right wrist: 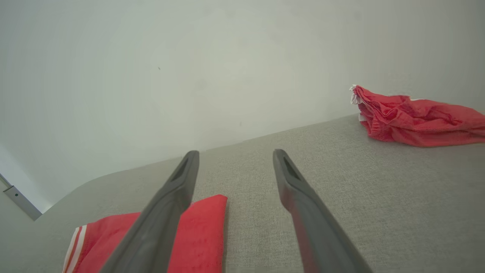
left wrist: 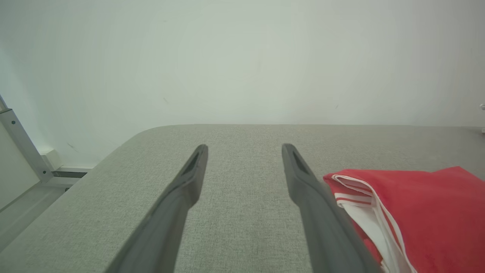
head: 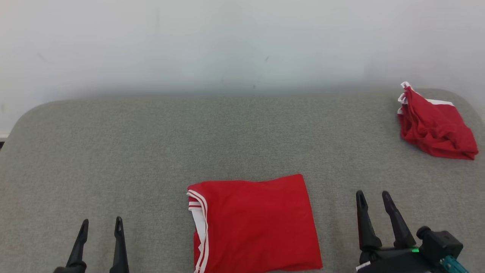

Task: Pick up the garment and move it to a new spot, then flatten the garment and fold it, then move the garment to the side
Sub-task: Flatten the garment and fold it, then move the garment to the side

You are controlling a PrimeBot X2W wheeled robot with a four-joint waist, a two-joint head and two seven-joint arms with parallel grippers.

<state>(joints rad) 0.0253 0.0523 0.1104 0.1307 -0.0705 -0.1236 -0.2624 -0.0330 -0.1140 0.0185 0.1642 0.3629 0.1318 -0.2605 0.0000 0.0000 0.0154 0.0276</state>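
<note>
A red garment with white trim (head: 254,223) lies folded flat into a rectangle at the front middle of the grey table (head: 151,151). It shows at the right of the left wrist view (left wrist: 416,212) and at the lower left of the right wrist view (right wrist: 197,231). My left gripper (head: 101,225) stands open to the garment's left, apart from it, fingers (left wrist: 189,182) empty. To the garment's right my right gripper (head: 374,198) is open as well, with nothing between its fingers (right wrist: 291,178).
A second red garment with white trim (head: 435,123) lies crumpled at the table's far right corner, also in the right wrist view (right wrist: 413,117). A pale wall (head: 242,41) rises behind the table. Its left edge drops to a metal frame (left wrist: 22,148).
</note>
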